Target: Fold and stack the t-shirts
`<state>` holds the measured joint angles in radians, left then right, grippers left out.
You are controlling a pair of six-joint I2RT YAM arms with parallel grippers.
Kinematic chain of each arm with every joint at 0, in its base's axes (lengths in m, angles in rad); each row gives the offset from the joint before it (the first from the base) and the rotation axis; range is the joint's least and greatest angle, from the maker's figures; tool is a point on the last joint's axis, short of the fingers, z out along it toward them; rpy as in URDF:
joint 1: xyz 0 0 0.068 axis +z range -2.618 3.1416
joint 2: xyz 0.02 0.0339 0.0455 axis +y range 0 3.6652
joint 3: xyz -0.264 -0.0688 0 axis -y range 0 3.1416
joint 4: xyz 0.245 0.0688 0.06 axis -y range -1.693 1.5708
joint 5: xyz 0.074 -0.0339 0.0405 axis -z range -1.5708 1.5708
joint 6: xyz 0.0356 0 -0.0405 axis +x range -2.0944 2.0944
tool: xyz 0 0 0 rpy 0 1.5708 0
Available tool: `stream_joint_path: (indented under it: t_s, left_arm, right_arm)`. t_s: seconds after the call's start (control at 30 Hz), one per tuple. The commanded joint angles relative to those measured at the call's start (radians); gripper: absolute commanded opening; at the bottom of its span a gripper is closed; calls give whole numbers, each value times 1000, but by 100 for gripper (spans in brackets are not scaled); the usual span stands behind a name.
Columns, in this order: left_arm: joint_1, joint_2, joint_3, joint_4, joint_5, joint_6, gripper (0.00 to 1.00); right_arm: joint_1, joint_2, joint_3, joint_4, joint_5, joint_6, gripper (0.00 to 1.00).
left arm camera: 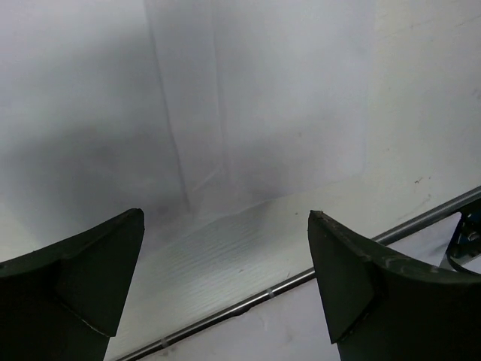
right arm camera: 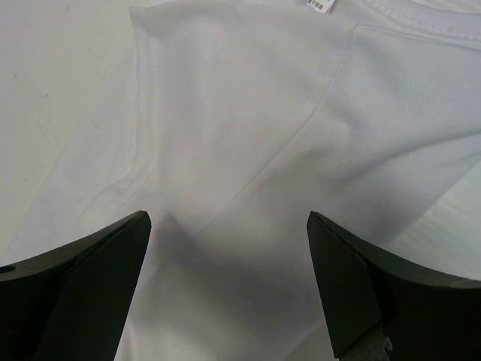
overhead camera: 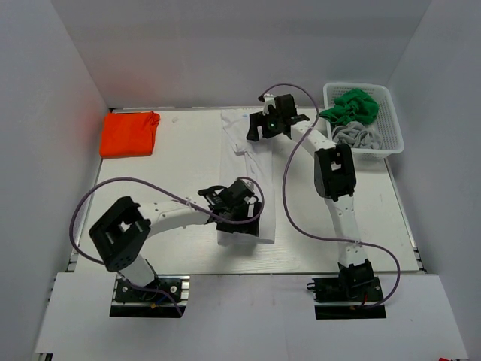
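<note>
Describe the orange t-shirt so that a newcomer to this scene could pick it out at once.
Start at the white table and look to its far left corner, opposite the basket. There lies the orange t-shirt, folded flat. It is the only bright orange thing; the white t-shirt is spread at the centre.
</note>
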<state>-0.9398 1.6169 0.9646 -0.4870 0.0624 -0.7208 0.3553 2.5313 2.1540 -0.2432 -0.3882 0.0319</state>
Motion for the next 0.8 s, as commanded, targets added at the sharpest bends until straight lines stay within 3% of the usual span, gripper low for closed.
stream_joint_path:
  t_s: [0.0, 0.13, 0.2, 0.23, 0.27, 0.33, 0.37, 0.47, 0.6, 0.73, 0.77]
  left_arm:
    - [-10, -152, 19, -58, -168, 26, 100]
    - [-10, -268, -29, -94, -252, 3, 100]
    - [4, -307, -61, -137, -279, -25, 100]
    - [13, -319, -70, -154, -298, -60, 100]
    - [13, -328, -82, -203, -343, -84, 100]
    - [13, -357, -116, -235, -352, -127, 100]
    - [13, -370, -133, -236, -352, -127, 100]
    - [13, -405, -214, -188, -288, -128, 100]
    - [13, -393, -289, -77, -231, -127, 100]
    - [13, -335, -322, -9, -177, -117, 100]
    - [13, -322, -334, -9, -177, -126, 96]
  right_arm:
    - [27, -206, -26, -73, 63, -79, 90]
    - [53, -492, -339, -1, 199, 31, 90]
    - [53, -592, -672, 103, 210, 132, 90]
    - [59, -750, -760, 176, 210, 225, 90]
    - [62, -803, -1001, 211, 212, 249, 90]
    - [79, -989, -1133, 288, 229, 322, 90]
    - [88, -1029, -1278, 283, 227, 338, 90]
    - [117, -1220, -1446, 155, 210, 394, 90]
    - [165, -1371, -1617, 140, 100, 474, 90]
    - [214, -1404, -1714, 142, -6, 494, 90]
    - [224, -1396, -1717, 143, -15, 493, 90]
